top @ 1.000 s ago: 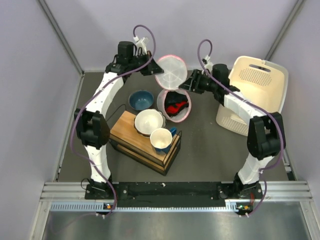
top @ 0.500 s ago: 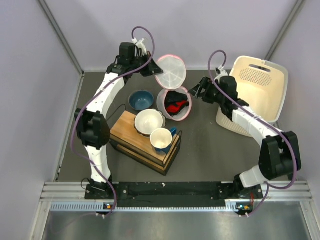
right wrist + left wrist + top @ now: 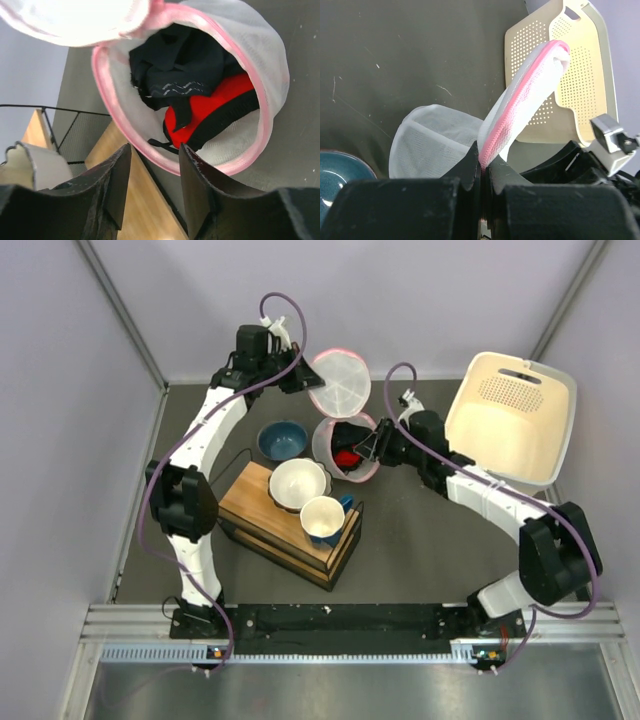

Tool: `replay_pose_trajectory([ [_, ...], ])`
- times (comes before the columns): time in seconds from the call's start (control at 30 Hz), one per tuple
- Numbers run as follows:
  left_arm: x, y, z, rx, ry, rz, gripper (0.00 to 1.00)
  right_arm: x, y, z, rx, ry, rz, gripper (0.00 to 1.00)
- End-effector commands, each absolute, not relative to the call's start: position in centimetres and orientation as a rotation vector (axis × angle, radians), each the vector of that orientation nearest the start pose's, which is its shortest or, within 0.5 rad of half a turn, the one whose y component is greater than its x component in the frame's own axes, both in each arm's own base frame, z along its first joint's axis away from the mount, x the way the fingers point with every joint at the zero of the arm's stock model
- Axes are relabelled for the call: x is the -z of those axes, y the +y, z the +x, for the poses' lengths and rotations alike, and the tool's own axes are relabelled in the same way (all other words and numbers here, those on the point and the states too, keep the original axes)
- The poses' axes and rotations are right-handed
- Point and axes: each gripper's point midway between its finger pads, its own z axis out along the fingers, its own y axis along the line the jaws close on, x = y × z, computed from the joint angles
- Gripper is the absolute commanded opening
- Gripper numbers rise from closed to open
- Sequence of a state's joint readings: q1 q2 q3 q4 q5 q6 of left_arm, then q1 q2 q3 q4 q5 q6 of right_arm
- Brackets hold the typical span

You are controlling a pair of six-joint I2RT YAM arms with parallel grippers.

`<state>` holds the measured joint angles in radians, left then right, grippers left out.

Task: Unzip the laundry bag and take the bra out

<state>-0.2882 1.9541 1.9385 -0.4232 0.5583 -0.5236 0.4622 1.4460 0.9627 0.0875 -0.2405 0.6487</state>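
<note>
The laundry bag point(image 3: 335, 455) lies unzipped at the middle back, its round lid point(image 3: 340, 383) lifted up. My left gripper point(image 3: 303, 376) is shut on the lid's pink zipper trim point(image 3: 520, 125). The red and black bra point(image 3: 210, 107) lies inside the open bag, also seen from above point(image 3: 350, 453). My right gripper point(image 3: 368, 447) is open and empty, its fingers point(image 3: 197, 185) hovering at the bag's pink rim point(image 3: 200, 170), just above the opening.
A cream perforated basket point(image 3: 510, 420) stands at the back right. A wooden crate point(image 3: 290, 525) carries a white bowl point(image 3: 297, 483) and a cup point(image 3: 322, 518). A blue bowl point(image 3: 282, 439) sits left of the bag.
My right arm has swung left from beside the basket to the bag's opening. The left gripper keeps holding the lid up.
</note>
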Motion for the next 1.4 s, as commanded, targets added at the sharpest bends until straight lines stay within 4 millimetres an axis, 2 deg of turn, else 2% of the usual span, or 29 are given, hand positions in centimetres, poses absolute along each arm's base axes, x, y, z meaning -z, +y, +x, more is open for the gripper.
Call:
replay_pose_trajectory([
  [0.0,-33.4,-25.7,47.9,1.076,2.000,0.156,0.00,-18.1,26.0,37.9,-0.917,2.095,0.065,0.42],
  [0.23,-33.1,-25.5,48.0,1.062,2.004,0.152,0.00,-16.4,26.1,38.2,-0.888,2.141,0.064,0.38],
  [0.37,-33.2,-25.6,48.0,1.066,2.003,0.153,0.00,-16.0,26.2,38.4,-0.886,2.151,0.068,0.46],
  [0.57,-33.1,-25.6,47.9,1.070,2.006,0.158,0.00,-15.6,27.7,39.2,-0.898,2.160,0.048,0.48],
  [0.7,-33.0,-25.7,47.8,1.075,2.008,0.157,0.00,-16.1,29.0,40.5,-0.924,2.145,0.043,0.46],
  [0.77,-33.2,-25.6,47.7,1.075,2.004,0.159,0.00,-16.6,29.3,40.9,-0.932,2.135,0.041,0.35],
  [0.8,-33.1,-25.6,47.8,1.073,2.006,0.158,0.00,-16.7,29.3,40.9,-0.928,2.137,0.037,0.26],
  [0.83,-33.1,-25.6,47.7,1.070,2.007,0.159,0.00,-16.9,29.2,40.9,-0.926,2.133,0.034,0.11],
  [0.9,-32.9,-25.3,47.9,1.052,2.008,0.153,0.00,-18.0,29.0,40.7,-0.921,2.115,0.024,0.00],
  [1.0,-32.3,-24.4,48.3,1.028,2.021,0.116,0.00,-18.9,28.6,39.8,-0.919,2.107,0.000,0.00],
  [1.03,-31.9,-24.2,48.5,1.026,2.027,0.105,0.00,-20.3,28.4,39.4,-0.932,2.079,-0.009,0.00],
  [1.1,-31.3,-23.5,48.8,1.012,2.041,0.070,0.00,-21.6,28.2,38.7,-0.947,2.051,-0.028,0.00],
  [1.13,-31.1,-23.3,48.9,1.009,2.044,0.063,0.00,-23.1,28.1,38.2,-0.958,2.021,-0.040,0.00],
  [1.37,-30.5,-22.9,49.2,1.000,2.064,0.016,0.00,-28.6,27.6,36.8,-0.997,1.908,-0.082,0.00],
])
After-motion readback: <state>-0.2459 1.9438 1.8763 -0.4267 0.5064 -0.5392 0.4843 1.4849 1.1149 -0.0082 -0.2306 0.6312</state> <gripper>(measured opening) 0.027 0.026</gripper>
